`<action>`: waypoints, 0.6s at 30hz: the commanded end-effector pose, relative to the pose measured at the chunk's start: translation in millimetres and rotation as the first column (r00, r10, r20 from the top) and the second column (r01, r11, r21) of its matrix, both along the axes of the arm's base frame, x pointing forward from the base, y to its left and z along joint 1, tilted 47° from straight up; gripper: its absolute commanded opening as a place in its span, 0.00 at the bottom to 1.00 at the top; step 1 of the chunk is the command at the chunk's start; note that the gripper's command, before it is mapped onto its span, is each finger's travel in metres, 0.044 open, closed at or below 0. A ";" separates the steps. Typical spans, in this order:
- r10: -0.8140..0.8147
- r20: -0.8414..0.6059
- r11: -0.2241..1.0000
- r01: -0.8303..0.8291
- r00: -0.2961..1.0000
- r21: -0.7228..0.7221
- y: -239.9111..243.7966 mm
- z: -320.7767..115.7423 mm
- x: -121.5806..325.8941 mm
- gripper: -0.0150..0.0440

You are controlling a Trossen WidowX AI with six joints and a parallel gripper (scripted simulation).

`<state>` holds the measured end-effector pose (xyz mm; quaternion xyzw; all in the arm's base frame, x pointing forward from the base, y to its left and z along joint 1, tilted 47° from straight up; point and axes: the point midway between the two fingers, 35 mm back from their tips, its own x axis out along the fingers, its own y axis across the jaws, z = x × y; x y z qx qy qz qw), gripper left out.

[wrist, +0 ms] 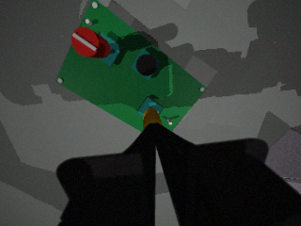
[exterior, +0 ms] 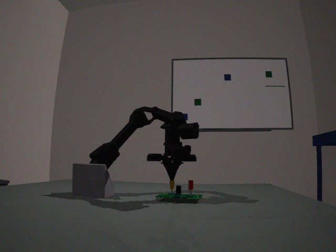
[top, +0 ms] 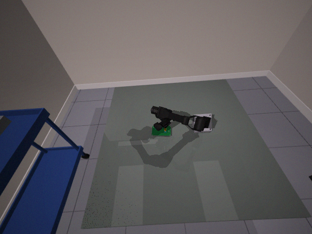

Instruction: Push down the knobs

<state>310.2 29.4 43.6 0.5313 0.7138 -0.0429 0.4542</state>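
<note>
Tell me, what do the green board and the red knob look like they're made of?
The board looks like rigid circuit-board laminate: flat, thin, matte green, white spots at its corners. The red knob looks like molded plastic, smooth and evenly coloured, with a pale slot. Neither is certain.

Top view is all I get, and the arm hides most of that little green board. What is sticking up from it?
Observer: Three knobs in a row: a yellow knob, a black knob in the middle and a red knob.
Operator: Is the arm gripping one of them?
Observer: No. The jaws are shut to a point, and that point meets the top of the yellow knob from above.
Operator: And the red one?
Observer: Nothing touches it; it stands higher than the black knob.
</note>
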 end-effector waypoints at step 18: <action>0.009 0.004 1.000 -0.009 1.000 0.003 7.2 -5.0 0.5 0.25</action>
